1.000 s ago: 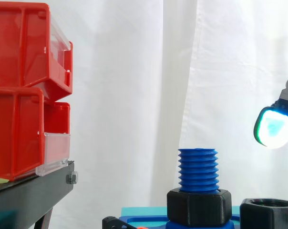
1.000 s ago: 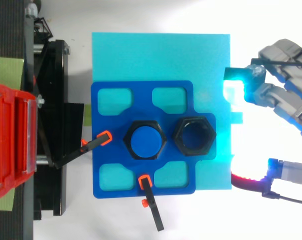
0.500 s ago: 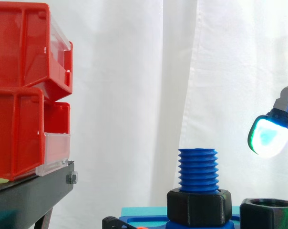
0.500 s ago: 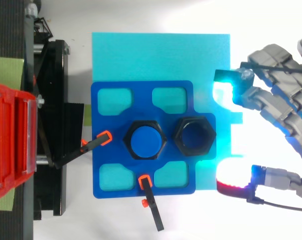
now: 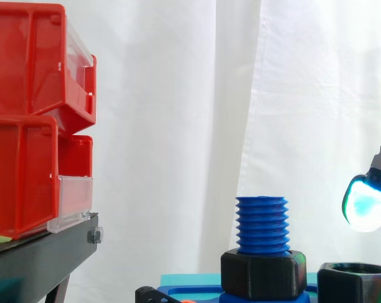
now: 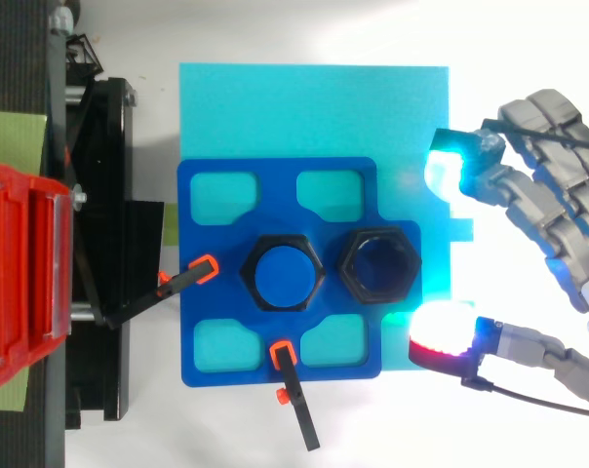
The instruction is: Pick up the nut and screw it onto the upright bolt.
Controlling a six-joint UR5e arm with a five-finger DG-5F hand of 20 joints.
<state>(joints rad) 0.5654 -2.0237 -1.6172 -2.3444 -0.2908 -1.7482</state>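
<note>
A blue threaded bolt (image 5: 261,224) stands upright in the blue fixture (image 6: 207,234), with a black hex collar (image 5: 263,273) around its base. Just right of it, a loose black nut (image 6: 377,266) rests on the fixture, also visible low in the side view (image 5: 354,285). My hand (image 6: 558,224) hovers right of the nut, open, fingers spread and holding nothing. One glowing fingertip (image 6: 446,166) is above and right of the nut, and the glowing thumb pad (image 6: 441,331) is below and right of it. A glowing pad (image 5: 366,203) hangs above the nut, apart from it.
The fixture lies on a cyan plate (image 6: 314,107). Two black clamps with orange tips (image 6: 202,268) (image 6: 283,351) hold the fixture at its left and bottom edges. Red bins (image 5: 33,126) sit on a black stand (image 6: 99,253) to the left.
The hand has come in from the right towards the loose nut. The thumb pad has moved left to the fixture's corner, and the pad in the side view has sunk lower.
</note>
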